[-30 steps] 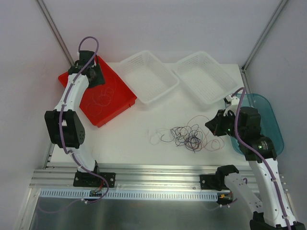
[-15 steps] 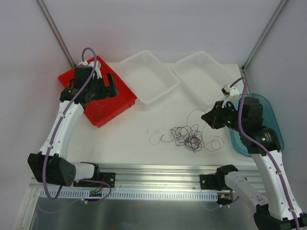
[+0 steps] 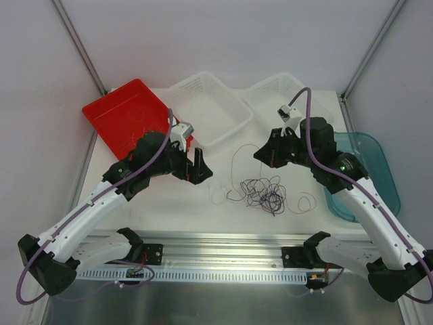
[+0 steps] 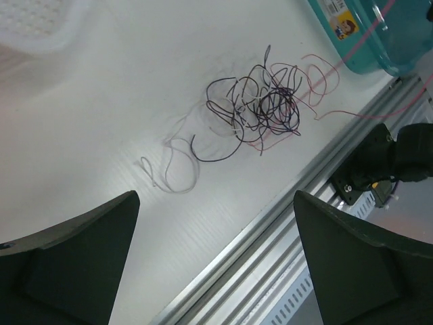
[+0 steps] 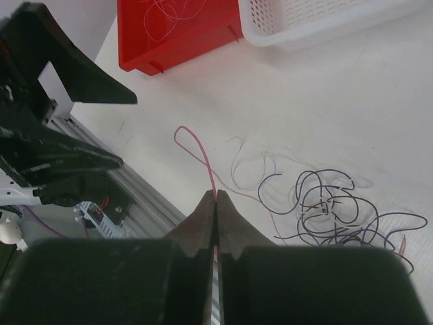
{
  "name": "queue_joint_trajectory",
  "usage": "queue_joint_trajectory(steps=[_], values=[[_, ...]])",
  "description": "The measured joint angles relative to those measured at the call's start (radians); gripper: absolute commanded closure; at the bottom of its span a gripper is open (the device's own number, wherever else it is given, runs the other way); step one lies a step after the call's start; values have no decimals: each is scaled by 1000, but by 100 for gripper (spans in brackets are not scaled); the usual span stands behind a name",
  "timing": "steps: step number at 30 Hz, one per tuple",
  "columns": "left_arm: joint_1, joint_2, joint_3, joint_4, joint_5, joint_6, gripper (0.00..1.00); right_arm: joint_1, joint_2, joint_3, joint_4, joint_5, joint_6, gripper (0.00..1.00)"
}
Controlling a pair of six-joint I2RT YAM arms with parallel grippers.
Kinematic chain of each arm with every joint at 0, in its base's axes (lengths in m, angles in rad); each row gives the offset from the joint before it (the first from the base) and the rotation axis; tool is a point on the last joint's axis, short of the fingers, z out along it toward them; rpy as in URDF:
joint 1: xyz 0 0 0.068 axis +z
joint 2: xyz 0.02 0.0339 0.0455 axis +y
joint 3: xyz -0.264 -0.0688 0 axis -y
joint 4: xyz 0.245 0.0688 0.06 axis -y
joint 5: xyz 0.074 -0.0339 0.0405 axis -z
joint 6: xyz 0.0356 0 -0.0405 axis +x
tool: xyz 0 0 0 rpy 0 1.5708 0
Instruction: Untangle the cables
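A tangle of dark, purple and red cables (image 3: 264, 191) lies at mid-table, with a white cable loop (image 3: 220, 193) at its left. My right gripper (image 3: 260, 154) is above and just behind the tangle, shut on a thin red cable (image 5: 193, 145). The cable sticks out past the gripper's tips (image 5: 216, 196) and trails down to the tangle (image 5: 338, 210). My left gripper (image 3: 201, 166) is wide open and empty, left of the white loop. In the left wrist view (image 4: 216, 271) it looks down on the tangle (image 4: 260, 105) and the white loop (image 4: 172, 169).
A red tray (image 3: 115, 112) with thin cables in it sits at the back left. Two white baskets (image 3: 210, 108) (image 3: 284, 101) stand at the back. A teal tray (image 3: 369, 169) is at the right. An aluminium rail (image 3: 216, 240) runs along the near edge.
My left arm has swung from over the red tray to mid-table, left of the tangle. My right gripper has moved left and back from beside the teal tray, drawing the red cable up.
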Motion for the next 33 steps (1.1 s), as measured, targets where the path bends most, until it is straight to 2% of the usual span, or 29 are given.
queue_joint_trajectory(steps=[6, 13, 24, 33], values=[[-179, -8, -168, 232, -62, -3, 1, 41, 41, 26, 51, 40, 66, 99], [-298, 93, -261, 480, -187, 13, 1, 66, 46, 50, 104, 65, 114, 99], [-344, 232, -297, 762, -269, 53, 1, 97, 65, 50, 133, 80, 150, 99], [-384, 265, -306, 888, -179, 76, 1, 103, 66, 50, 134, 92, 153, 99]])
